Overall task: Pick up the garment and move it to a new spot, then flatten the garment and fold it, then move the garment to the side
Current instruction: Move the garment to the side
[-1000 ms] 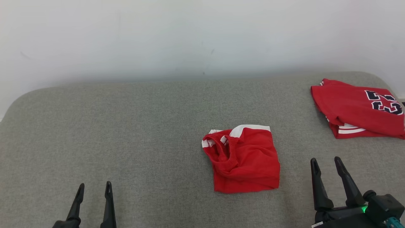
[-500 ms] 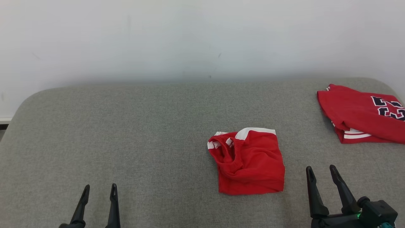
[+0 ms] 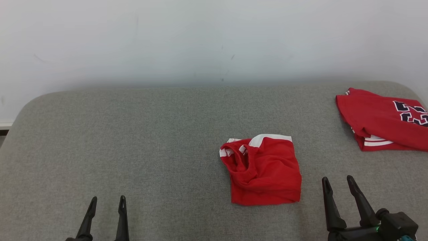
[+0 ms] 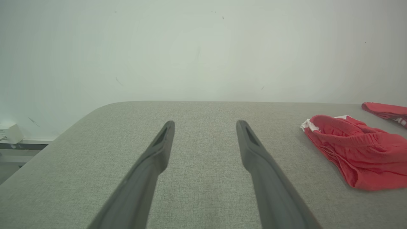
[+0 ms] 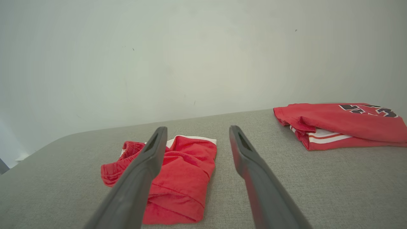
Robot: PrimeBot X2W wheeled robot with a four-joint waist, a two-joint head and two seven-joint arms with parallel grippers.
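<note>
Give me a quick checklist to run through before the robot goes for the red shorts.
1. The left gripper is open and empty: ok.
2. The right gripper is open and empty: ok.
3. The shorts lie free on the pad, nothing on them: ok.
4. The shorts are apart from the jersey: ok.
5. The shorts lie flat: not ok, the waistband side is bunched.
6. Bare pad to the left for a new spot: ok.
</note>
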